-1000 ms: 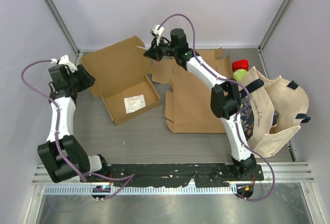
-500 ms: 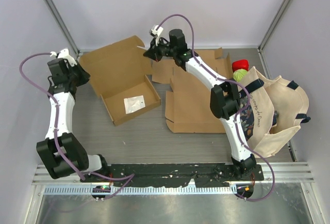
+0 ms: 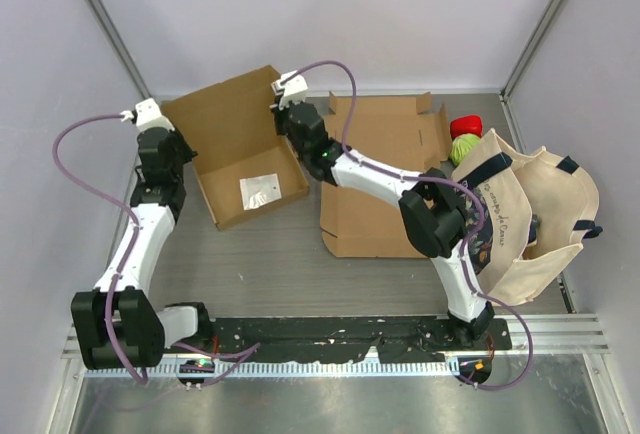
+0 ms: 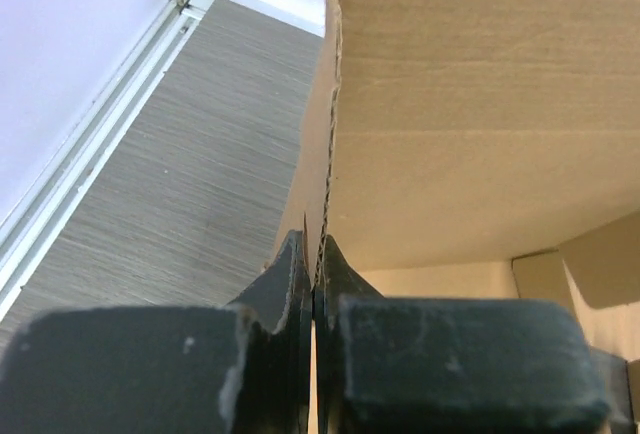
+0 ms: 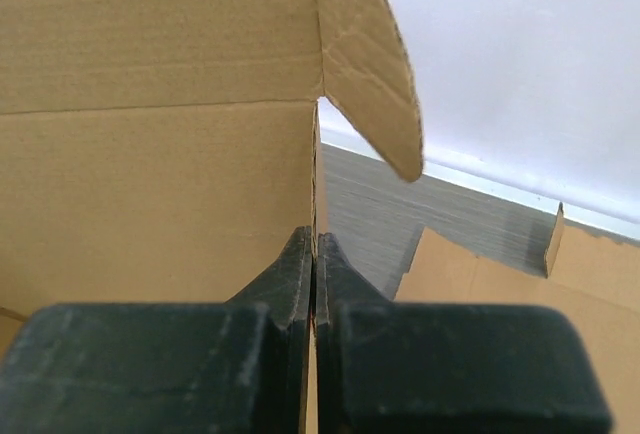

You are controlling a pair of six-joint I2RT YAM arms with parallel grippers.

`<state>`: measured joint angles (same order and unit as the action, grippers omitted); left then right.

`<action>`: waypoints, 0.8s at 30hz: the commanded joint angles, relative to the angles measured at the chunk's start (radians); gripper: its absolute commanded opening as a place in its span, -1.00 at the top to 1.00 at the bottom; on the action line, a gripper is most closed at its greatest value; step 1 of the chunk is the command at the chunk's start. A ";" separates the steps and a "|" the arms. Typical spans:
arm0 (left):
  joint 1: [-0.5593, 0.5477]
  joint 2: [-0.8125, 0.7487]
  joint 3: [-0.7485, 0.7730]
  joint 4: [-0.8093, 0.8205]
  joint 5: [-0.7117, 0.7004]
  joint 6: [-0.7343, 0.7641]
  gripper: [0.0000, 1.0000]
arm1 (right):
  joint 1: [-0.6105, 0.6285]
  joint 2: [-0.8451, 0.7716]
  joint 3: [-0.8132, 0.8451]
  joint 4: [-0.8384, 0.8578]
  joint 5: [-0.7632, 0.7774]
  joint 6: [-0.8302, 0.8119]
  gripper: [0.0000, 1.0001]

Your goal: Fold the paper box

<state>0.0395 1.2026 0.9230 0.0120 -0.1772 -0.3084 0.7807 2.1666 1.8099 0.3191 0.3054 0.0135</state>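
Top external view: the brown corrugated cardboard box [image 3: 255, 204] sits toward the far left corner of the desk [image 3: 260, 264]. Its lid panel [image 3: 228, 119] now stands tilted up, much as it did a second ago. The left gripper [image 3: 177, 150] is clamped on the lid's left edge and the right gripper [image 3: 286, 114] on its right edge. Both grippers have turned, so closing the lid appears underway.

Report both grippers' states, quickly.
Left gripper: closed, pinching one side edge of the paper box.
Right gripper: closed, pinching the opposite side edge of the same box.
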 commanded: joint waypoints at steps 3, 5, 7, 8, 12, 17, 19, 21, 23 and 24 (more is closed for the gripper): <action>-0.030 -0.067 -0.154 0.420 -0.119 -0.055 1.00 | 0.055 -0.116 -0.302 0.562 0.232 0.010 0.99; -0.059 -0.087 -0.228 0.474 -0.130 -0.064 1.00 | 0.060 -0.122 -0.391 0.681 0.238 0.011 0.98; -0.072 -0.112 -0.292 0.502 -0.137 -0.083 1.00 | 0.065 -0.125 -0.452 0.747 0.248 0.017 0.99; -0.078 -0.130 -0.309 0.505 -0.137 -0.089 1.00 | 0.065 -0.125 -0.474 0.777 0.265 0.019 0.99; -0.105 -0.187 -0.392 0.528 -0.148 -0.112 1.00 | 0.074 -0.126 -0.566 0.874 0.294 0.022 0.99; -0.133 -0.244 -0.444 0.464 -0.183 -0.148 1.00 | 0.107 -0.143 -0.647 0.966 0.325 -0.042 0.99; -0.133 -0.279 -0.495 0.488 -0.176 -0.159 1.00 | 0.120 -0.143 -0.697 1.023 0.336 -0.061 0.96; -0.133 -0.299 -0.522 0.494 -0.185 -0.163 0.99 | 0.132 -0.146 -0.750 1.057 0.342 -0.073 0.88; -0.133 -0.319 -0.543 0.479 -0.202 -0.161 1.00 | 0.147 -0.157 -0.776 1.083 0.365 -0.105 0.76; -0.132 -0.324 -0.550 0.474 -0.202 -0.158 1.00 | 0.167 -0.162 -0.800 1.088 0.376 -0.122 0.70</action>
<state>-0.0914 0.9115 0.4034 0.4629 -0.3267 -0.4419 0.9112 2.0594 1.0725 1.2781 0.5964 -0.0368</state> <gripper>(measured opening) 0.016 0.112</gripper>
